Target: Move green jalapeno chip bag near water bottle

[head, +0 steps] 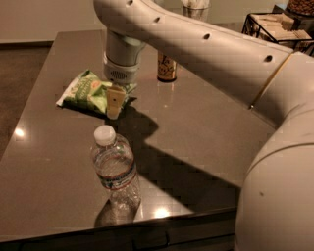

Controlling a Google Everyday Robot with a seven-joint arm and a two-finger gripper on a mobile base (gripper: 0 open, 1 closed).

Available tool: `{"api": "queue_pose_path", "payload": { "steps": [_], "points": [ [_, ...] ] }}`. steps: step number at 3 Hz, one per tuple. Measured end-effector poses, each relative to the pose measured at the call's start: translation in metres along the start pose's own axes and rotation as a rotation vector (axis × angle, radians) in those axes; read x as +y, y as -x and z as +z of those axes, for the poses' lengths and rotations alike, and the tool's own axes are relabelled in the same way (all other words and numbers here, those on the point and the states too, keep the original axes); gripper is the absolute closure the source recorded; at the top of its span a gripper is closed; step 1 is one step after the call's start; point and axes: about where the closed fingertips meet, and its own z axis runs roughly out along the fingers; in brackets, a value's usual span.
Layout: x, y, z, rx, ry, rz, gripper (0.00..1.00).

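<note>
Robot body fills the near right corner. The arm reaches from there up and left across the table. Water bottle stands upright near the table's front edge, white cap up, long axis vertical, with a thin dark label band around its middle. Beyond it, and apart from it, the gripper hangs pointing down at the right end of the chip bag. Its tan tip is at the bag's near right edge; contact can't be told. It is seen side-on, so whether the gripper is open or closed can't be told either. Chip bag lies flat on the table, left of center, behind the bottle. Its long axis runs roughly left to right, with the right end a bit closer to the front edge and under the gripper. Farther back, a drink can stands upright, partly hidden by the arm. Glass cup is at the far edge. Wire basket is at the far right.
</note>
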Motion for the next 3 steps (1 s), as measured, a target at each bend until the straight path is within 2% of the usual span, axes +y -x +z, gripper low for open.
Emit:
{"api": "queue_pose_path", "payload": {
  "steps": [1, 2, 3],
  "points": [
    [0.001, -0.01, -0.009, -0.016, 0.002, -0.011, 0.49],
    [0.006, -0.042, -0.037, -0.049, -0.011, -0.018, 0.8],
    [0.013, -0.067, -0.056, -0.059, -0.019, -0.029, 1.0]
  ]
}}
